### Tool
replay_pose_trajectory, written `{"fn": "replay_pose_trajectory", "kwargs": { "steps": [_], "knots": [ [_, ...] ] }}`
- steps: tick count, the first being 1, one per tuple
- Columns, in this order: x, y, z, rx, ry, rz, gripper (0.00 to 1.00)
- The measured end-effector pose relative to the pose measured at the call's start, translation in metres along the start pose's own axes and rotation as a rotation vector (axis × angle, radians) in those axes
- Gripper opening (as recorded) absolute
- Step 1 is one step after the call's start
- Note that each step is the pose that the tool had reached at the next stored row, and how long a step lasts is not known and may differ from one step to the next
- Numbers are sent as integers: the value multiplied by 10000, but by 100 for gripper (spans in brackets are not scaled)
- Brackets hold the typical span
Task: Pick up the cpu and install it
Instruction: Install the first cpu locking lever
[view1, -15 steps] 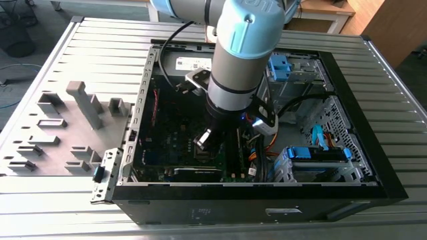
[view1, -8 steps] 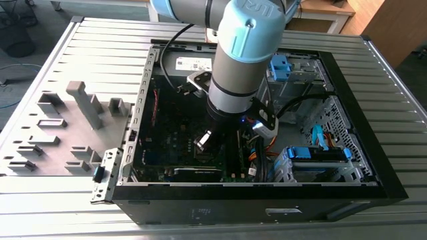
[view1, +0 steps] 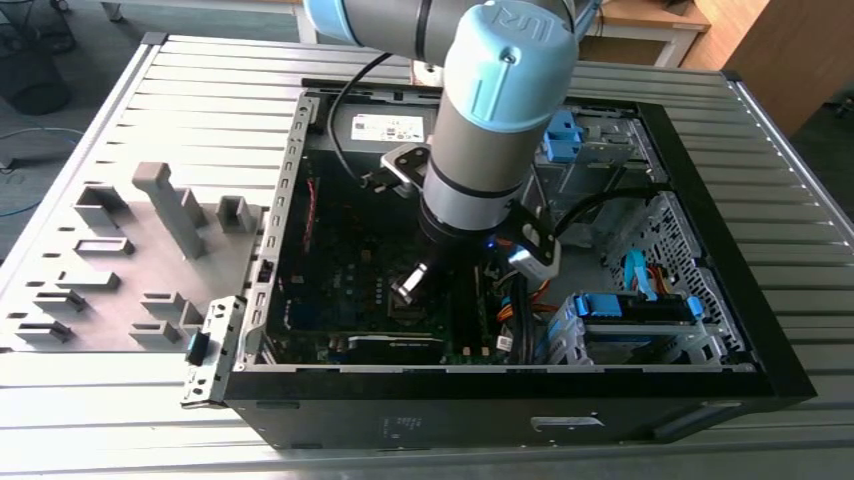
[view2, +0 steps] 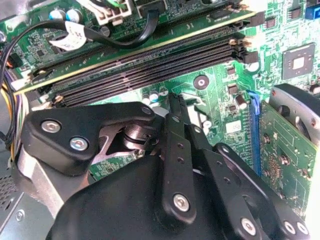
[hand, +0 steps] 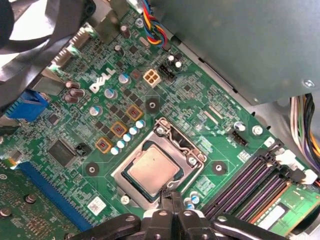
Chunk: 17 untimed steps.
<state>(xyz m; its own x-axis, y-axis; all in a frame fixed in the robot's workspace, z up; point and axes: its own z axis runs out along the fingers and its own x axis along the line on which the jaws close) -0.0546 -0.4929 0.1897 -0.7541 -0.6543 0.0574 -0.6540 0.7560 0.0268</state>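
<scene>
Worktop (view1: 200, 90): ribbed grey metal slats, running across the whole exterior view. On it we note 1 open black case (view1: 507, 400) lying on its side, and at the exterior view's left a grey tray (view1: 134, 285) with upright grey blocks. Tray and case sit just beside each other.

Room: grey floor (view1: 54, 130) beyond the worktop, a black wire basket (view1: 34, 60) standing on it at the exterior view's far left, and wooden furniture (view1: 774, 50) at the far right.

The arm (view1: 494, 130) reaches down into the case, over the green board (view1: 347, 260). Blue drive brackets (view1: 627, 305) sit in the case at the exterior view's right.

In the first wrist view we find the cpu (hand: 152, 171) lying flat in its socket on the board, silvery top up, with a metal frame around it. A grey supply box (hand: 240, 45) overhangs one side of the board, and dark memory slots (hand: 255, 182) run near the socket.

End effector (hand: 172, 197): its 2 black fingers are pressed together with nothing between them. The tips hang just beside one edge of the socket; we cannot tell whether they touch it. The cpu is not in its grip.

In the second wrist view the end effector (view2: 174, 100) points toward the board, its tip close to the memory slots (view2: 150, 65).
</scene>
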Motion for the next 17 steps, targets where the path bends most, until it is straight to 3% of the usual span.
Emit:
{"fn": "replay_pose_trajectory", "kwargs": {
  "steps": [9,17],
  "knots": [
    [-5,-8,20,-8,-12,44,11],
    [57,-71,22,-25,-31,40,11]
  ]
}}
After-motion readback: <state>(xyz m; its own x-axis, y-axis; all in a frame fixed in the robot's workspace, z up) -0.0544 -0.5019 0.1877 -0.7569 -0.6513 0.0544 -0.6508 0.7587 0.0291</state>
